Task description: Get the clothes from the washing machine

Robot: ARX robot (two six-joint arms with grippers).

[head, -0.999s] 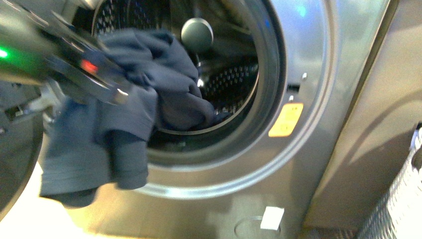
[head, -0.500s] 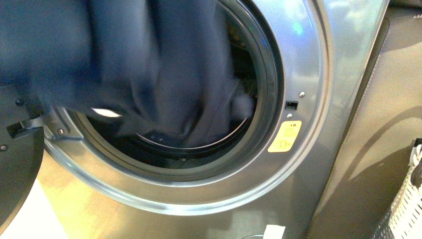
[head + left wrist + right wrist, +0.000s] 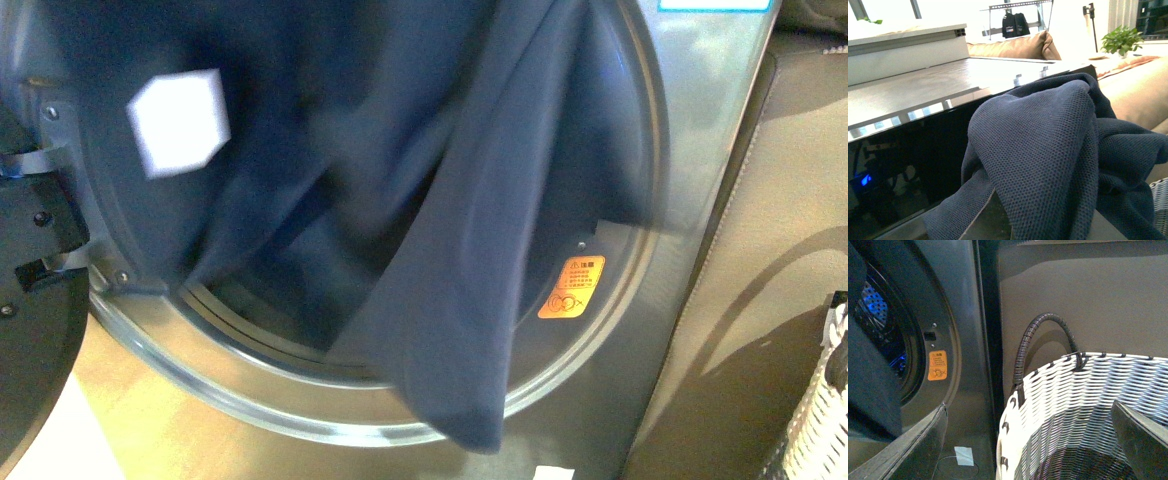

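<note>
The washing machine (image 3: 650, 380) is standing with its silver front close beside a brown panel (image 3: 770, 250), and its open door (image 3: 30, 330) is hanging at the left. In the left wrist view a tan sofa (image 3: 1018, 47) and a green plant (image 3: 1120, 39) are showing in bright light behind the machine's flat top.

The clothes (image 3: 450, 250) are hanging outside the drum, in front of the porthole, and lying over the left gripper (image 3: 1043, 225). The cloth is hiding its jaws, so I cannot tell how far they are open.

The right gripper (image 3: 1028, 407) is hanging wide open and empty above the woven basket (image 3: 1073, 390).

An orange sticker (image 3: 572, 287) is sitting just beside the porthole, and a white tag (image 3: 178, 120) is showing on the cloth.
</note>
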